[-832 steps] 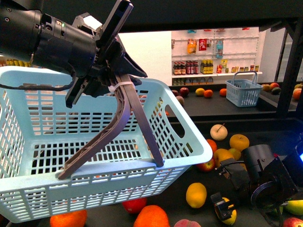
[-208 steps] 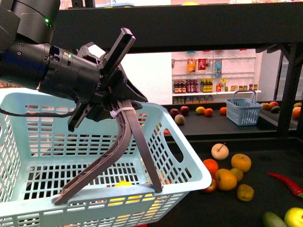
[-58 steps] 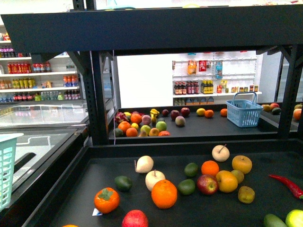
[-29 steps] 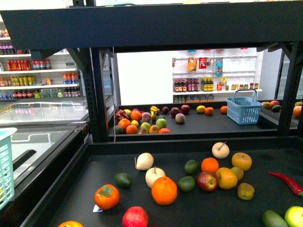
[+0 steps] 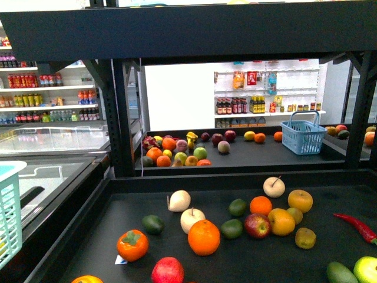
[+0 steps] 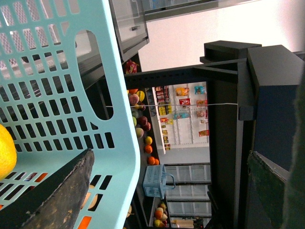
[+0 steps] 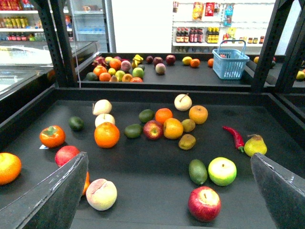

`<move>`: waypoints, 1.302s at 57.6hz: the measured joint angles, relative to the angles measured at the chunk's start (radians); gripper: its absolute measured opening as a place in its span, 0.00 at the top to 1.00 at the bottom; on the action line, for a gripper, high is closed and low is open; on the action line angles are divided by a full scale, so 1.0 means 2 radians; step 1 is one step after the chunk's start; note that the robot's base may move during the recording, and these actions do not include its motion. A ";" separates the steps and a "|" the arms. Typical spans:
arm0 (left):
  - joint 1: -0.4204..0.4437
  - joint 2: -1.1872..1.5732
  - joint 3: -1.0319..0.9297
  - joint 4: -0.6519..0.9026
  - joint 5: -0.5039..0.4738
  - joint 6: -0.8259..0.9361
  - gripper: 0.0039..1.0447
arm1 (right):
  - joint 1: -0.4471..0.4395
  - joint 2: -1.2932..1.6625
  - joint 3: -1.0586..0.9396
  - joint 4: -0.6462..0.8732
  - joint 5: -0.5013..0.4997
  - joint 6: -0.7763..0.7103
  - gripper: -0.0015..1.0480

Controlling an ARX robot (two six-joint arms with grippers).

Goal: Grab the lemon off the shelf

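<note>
- The shelf is big and black, and its flat dark counter has lots of fruit on it.
- The lemon is not on the counter. It lies inside the light blue basket. Only a bit of its yellow skin shows, at the edge of the left wrist view.
- In the front view the basket is just past the left edge of the counter. Only a small part of it shows.
- The left claw is spread wide. One dark finger is right by the basket's rim and the other is far off to the side.
- The right claw is spread wide too. It hangs over the near edge of the counter and holds nothing.
- No arm shows in the front view.
- A big orange sits near the middle of the counter.
- A red apple is a little to the right of the orange, touching a yellow-orange fruit.
- A red chili lies by the right edge of the counter.
- A pear is just beside the chili, toward the near edge.
- Far behind the back edge, on another black counter, stands a small blue basket.
</note>
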 joint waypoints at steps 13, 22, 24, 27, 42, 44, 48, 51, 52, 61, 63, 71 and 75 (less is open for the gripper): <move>-0.002 -0.010 -0.002 -0.014 -0.001 0.008 0.07 | 0.000 0.000 0.000 0.000 0.000 0.000 0.02; -0.006 -0.010 0.005 -0.022 -0.005 0.008 0.07 | 0.000 0.000 0.000 0.000 0.000 0.000 0.02; -0.007 -0.009 0.008 -0.022 -0.006 0.008 0.07 | 0.000 0.000 0.000 0.000 0.000 0.000 0.02; -0.008 -0.005 0.013 -0.018 -0.005 0.006 0.07 | 0.000 0.000 0.000 0.000 0.000 0.000 0.02; -0.029 0.019 0.042 0.037 0.009 -0.027 0.07 | 0.000 0.000 0.000 0.000 0.000 0.000 0.02; -0.030 0.019 0.044 0.046 0.010 -0.033 0.07 | 0.000 0.000 0.000 0.000 0.000 0.000 0.02; -0.033 0.019 0.047 0.059 0.017 -0.041 0.07 | 0.000 0.000 0.000 0.000 0.000 0.000 0.02; -0.035 0.019 0.052 0.064 0.019 -0.046 0.07 | 0.000 0.000 0.000 0.000 0.000 0.000 0.02; -0.035 0.019 0.052 0.064 0.019 -0.046 0.07 | 0.000 0.000 0.000 0.000 0.000 0.000 0.02; -0.036 0.019 0.054 0.060 0.020 -0.049 0.07 | 0.000 0.000 0.000 0.000 0.000 0.000 0.02; -0.035 0.019 0.054 0.057 0.021 -0.049 0.07 | 0.000 0.000 0.000 0.000 0.000 0.000 0.02; -0.033 0.013 0.054 0.039 0.023 -0.048 0.07 | 0.000 0.000 0.000 0.000 0.000 0.000 0.02; -0.031 0.009 0.054 0.037 0.023 -0.048 0.07 | 0.000 0.000 0.000 0.000 0.000 0.000 0.02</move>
